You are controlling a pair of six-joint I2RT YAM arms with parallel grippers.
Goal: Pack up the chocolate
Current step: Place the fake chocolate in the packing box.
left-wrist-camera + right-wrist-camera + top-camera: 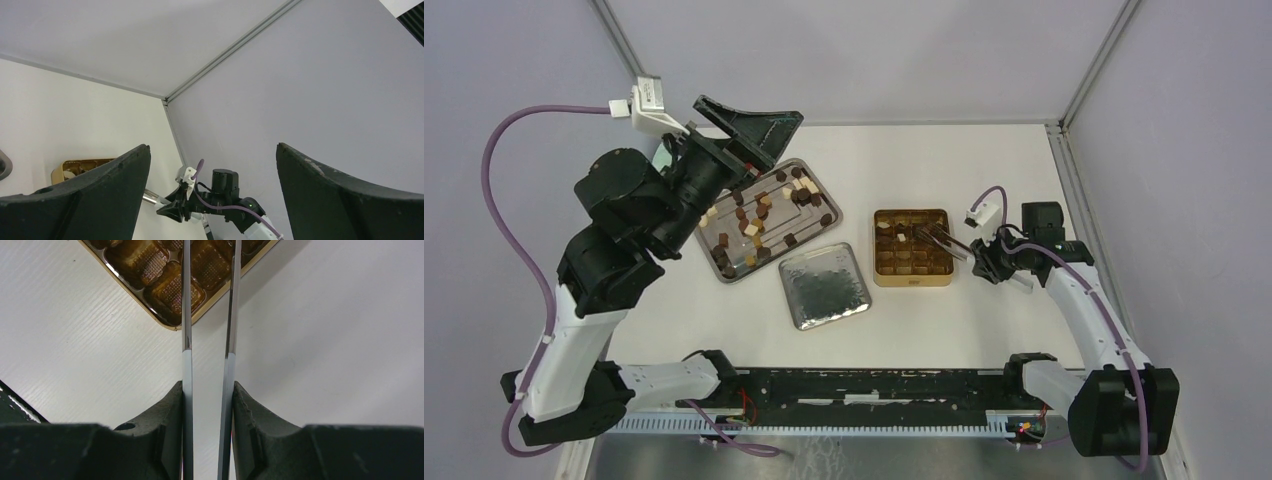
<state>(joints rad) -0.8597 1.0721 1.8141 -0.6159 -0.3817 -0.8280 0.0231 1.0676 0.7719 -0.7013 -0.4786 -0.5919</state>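
Many small dark brown, light brown and cream chocolate pieces (769, 210) lie on a metal tray (835, 214) at the left. An open gold tin (912, 270) with moulded compartments sits right of centre and holds a few pieces (902, 237). My right gripper (986, 262) is shut on metal tongs (939, 237), whose tips reach over the tin's right side. In the right wrist view the tongs (186, 315) run from my gripper (207, 387) up over the tin's corner (170, 285). My left gripper (754, 125) is open and empty, raised high above the tray's far end, also in the left wrist view (212, 146).
A silvery square lid (824, 285) lies flat between the tray and the tin. The enclosure's grey walls and frame posts stand close at the back and right. The left wrist view shows the right arm (220, 200) and the tin's edge (75, 167).
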